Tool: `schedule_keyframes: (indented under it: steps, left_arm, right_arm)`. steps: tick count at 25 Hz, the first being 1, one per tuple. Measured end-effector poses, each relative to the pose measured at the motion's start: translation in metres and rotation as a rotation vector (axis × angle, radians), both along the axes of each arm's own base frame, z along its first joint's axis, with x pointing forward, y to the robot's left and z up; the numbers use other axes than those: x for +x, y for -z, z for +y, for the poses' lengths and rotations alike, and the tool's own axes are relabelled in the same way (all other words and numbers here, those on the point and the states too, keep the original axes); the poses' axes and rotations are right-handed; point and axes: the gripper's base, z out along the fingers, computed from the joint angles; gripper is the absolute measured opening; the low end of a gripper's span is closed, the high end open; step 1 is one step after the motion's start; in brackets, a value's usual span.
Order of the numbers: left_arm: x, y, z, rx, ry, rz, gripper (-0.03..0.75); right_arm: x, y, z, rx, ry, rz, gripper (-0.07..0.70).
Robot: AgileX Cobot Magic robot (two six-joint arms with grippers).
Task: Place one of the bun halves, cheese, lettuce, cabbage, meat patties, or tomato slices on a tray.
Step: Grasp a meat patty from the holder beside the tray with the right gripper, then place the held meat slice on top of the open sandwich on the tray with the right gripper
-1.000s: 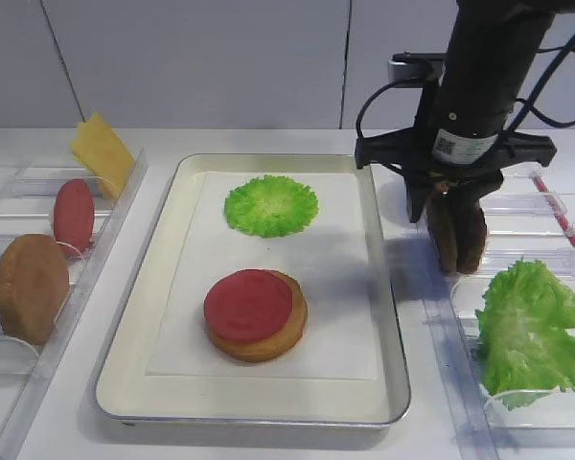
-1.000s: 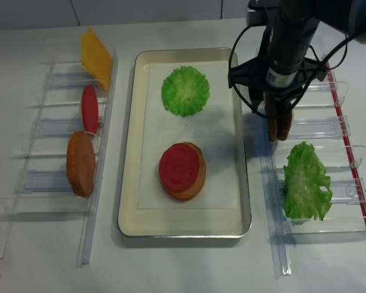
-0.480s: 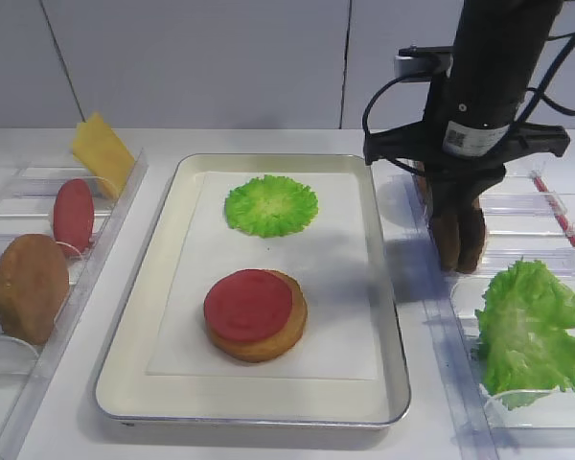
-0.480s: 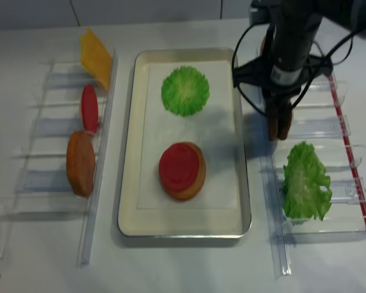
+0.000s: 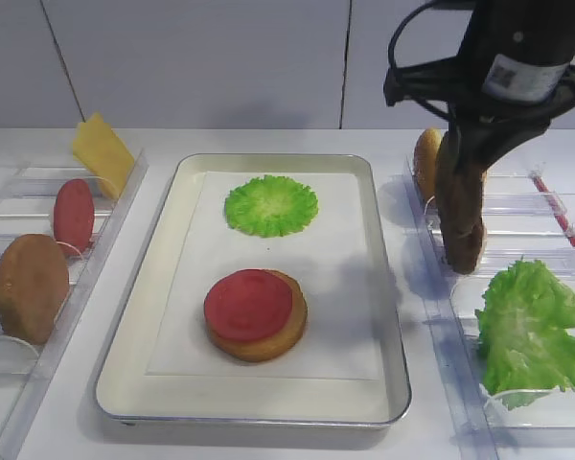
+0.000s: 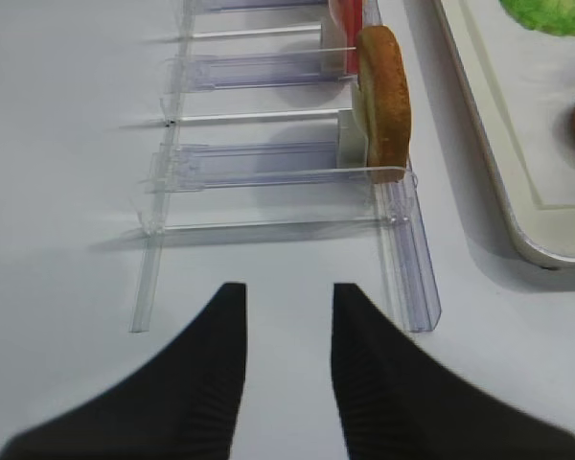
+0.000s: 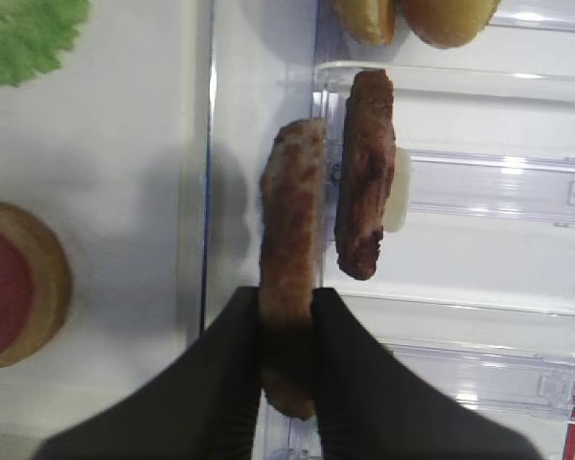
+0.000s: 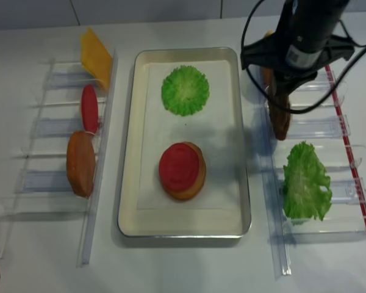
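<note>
Right gripper (image 7: 287,335) clamped on one patty (image 7: 292,220), held on edge above the right rack (image 7: 479,182); second patty (image 7: 366,172) just beside it, apart. Tray (image 5: 388,316) lies to the gripper's left, near. Left gripper (image 6: 286,331) apart, empty, well away.

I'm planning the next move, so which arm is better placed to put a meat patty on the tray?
The right. Its gripper is shut on a meat patty, raised beside the tray. The left gripper is open over bare table, holding nothing.

Clear plastic racks (image 5: 532,225), perhaps slotted
</note>
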Motion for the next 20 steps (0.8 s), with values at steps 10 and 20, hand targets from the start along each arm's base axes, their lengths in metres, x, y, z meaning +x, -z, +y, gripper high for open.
schedule_keyframes:
  steps: [10,20]
  left_arm:
    - [0.0,0.0,0.0,0.0,0.0,0.0,0.205]
    - [0.0,0.0,0.0,0.0,0.0,0.0,0.205]
  right_arm:
    - [-0.04,-0.05,0.012,0.289,-0.201,-0.079,0.174]
    - [-0.053,-0.011,0.044,0.704,-0.373,-0.045,0.171]
